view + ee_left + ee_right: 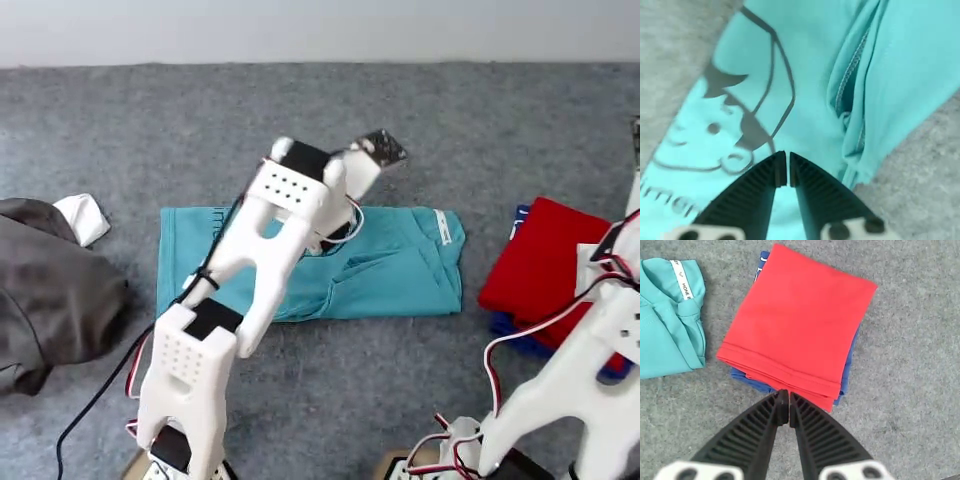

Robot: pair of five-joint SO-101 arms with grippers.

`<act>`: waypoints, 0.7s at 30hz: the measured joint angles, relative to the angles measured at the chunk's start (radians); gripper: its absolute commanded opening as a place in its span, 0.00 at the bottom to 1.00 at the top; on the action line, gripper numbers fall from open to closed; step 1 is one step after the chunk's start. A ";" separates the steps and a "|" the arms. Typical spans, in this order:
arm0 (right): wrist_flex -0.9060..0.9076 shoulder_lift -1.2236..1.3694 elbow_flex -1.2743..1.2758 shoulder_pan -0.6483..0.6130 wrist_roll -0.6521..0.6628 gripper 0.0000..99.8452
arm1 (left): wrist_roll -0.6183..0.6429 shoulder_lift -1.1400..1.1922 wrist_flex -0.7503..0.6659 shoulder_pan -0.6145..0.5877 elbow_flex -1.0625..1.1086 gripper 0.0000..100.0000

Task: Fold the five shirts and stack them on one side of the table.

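Note:
A teal shirt [400, 270] lies partly folded in the middle of the grey table, its printed front [740, 115] and a stitched hem fold [850, 90] close under my left wrist. My left gripper [783, 170] hangs just above the print, shut and empty. At the right, a folded red shirt [545, 262] rests on a folded blue shirt [512, 328]. The red shirt [800, 325] and the blue edge [752, 381] beneath it lie ahead of my right gripper [784, 407], which is shut, empty, just short of the stack's near edge. The teal collar [670, 315] lies beside the stack.
A dark grey shirt [50, 290] is heaped at the table's left edge with a white piece of cloth [85, 215] beside it. Bare grey carpet-like surface [400, 380] lies in front of the teal shirt and behind it toward the wall.

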 measured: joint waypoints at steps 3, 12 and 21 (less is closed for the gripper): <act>0.002 0.000 0.000 0.000 0.000 0.01 | 0.000 -0.054 0.017 -0.015 -0.020 0.02; 0.009 0.000 0.000 0.000 0.000 0.01 | 0.146 -0.144 0.026 -0.299 0.038 0.03; 0.009 0.000 0.000 0.000 0.000 0.01 | 0.176 -0.144 0.023 -0.672 0.198 0.20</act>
